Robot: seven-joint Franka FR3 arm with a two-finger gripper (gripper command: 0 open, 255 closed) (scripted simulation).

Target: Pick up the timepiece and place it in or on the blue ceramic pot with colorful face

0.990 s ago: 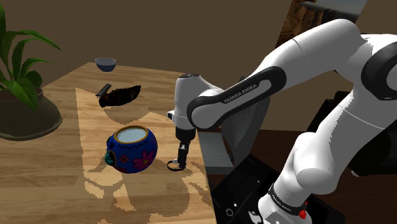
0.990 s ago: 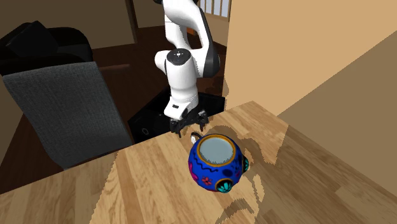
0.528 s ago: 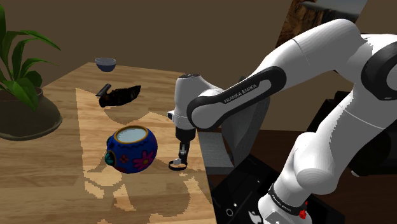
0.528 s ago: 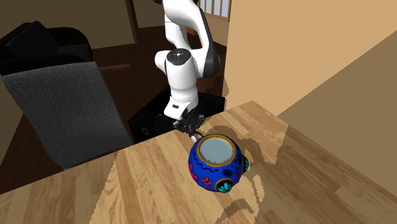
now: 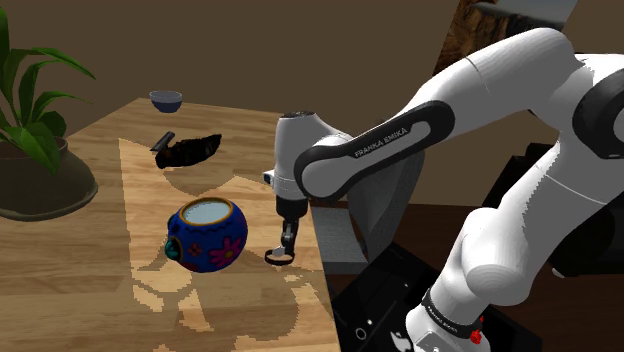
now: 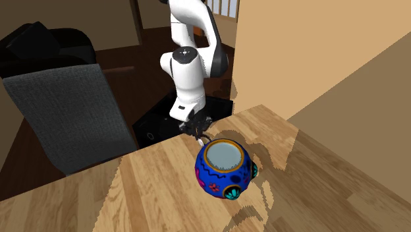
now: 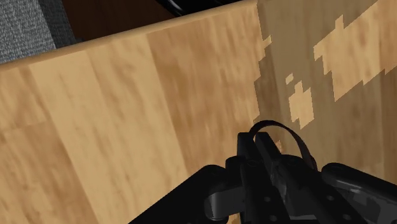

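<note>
Timepiece (image 5: 277, 257) and tool (image 5: 287, 243) near the tabletop (image 5: 100, 290) edge closest to the stand (image 5: 385, 300); the white arm (image 5: 400, 140) comes over from the stand and points the tool straight down; the two black fingers (image 7: 247, 153) stand almost together, closed on the timepiece, which sits between them at their tips; in the wrist view its band (image 7: 292, 132) rises from between the fingers as a thin dark arc and curves out to one side of them; in the shoulder view the band reads as a small closed loop, a flattened oval, its longer axis running roughly level across that view, with most of the loop on the view's left of the fingertips, the side towards the blue pot (image 5: 207, 235); the loop lies at or just above the wood, and whether it touches the surface cannot be told; the dial and the way it faces cannot be made out; the blue pot, round, painted with coloured motifs and open at the top, stands upright on the tabletop just beside the tool, apart from both tool and timepiece; further back on the tabletop lie a black object (image 5: 187, 150) and, beyond it, a small bowl (image 5: 166, 99); a potted plant (image 5: 30, 110) stands at the shoulder view's left; a grey chair (image 6: 66, 112) stands beside the tabletop near the stand.
</note>
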